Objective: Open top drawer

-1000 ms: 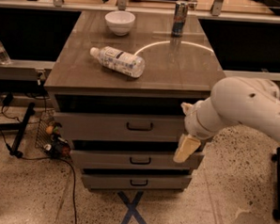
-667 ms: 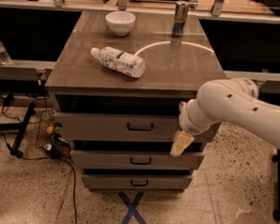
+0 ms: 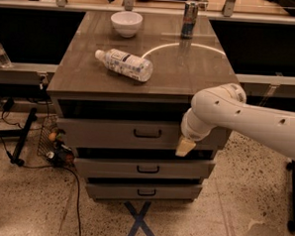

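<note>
The top drawer (image 3: 102,133) is the widest grey drawer front, just under the brown cabinet top, with a small dark pull handle (image 3: 147,133) at its middle. A dark gap shows above the front. My gripper (image 3: 184,147), cream-coloured at the end of the white arm (image 3: 236,117), hangs in front of the right part of this drawer front. It is to the right of the handle and a little below it, apart from it.
Two narrower grey drawers (image 3: 145,168) (image 3: 143,192) sit below. On the cabinet top (image 3: 190,67) lie a plastic bottle (image 3: 124,64), a white bowl (image 3: 126,23) and a can (image 3: 190,13). Cables and a dark stand (image 3: 23,133) are at the left. A blue tape X (image 3: 139,221) marks the floor.
My gripper and arm have moved left and down across the top drawer front, closer to the handle. The drawers have not moved.
</note>
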`<state>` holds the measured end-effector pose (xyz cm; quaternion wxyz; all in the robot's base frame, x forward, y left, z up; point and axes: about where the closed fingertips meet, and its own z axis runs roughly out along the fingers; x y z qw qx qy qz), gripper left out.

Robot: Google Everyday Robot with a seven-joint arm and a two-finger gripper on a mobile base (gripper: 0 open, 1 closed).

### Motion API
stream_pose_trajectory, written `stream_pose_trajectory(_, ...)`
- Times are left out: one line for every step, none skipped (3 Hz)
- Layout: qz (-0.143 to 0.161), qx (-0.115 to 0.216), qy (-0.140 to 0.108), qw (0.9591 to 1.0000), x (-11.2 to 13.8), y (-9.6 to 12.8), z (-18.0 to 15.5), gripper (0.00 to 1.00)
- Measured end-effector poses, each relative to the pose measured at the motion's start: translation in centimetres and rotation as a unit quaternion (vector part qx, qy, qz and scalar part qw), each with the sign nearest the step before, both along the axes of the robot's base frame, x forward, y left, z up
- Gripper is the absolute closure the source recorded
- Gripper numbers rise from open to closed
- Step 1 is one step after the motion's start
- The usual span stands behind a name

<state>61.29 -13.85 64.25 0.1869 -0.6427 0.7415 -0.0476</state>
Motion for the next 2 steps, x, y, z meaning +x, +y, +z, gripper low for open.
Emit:
stream_pose_trajectory(-0.003, -0.004, 0.002, 1.0, -0.15, -0.64, -0.15, 0.49)
stream_pose_trajectory(-0.003, -0.004, 0.002, 1.0, -0.15, -0.65, 0.47, 0.72)
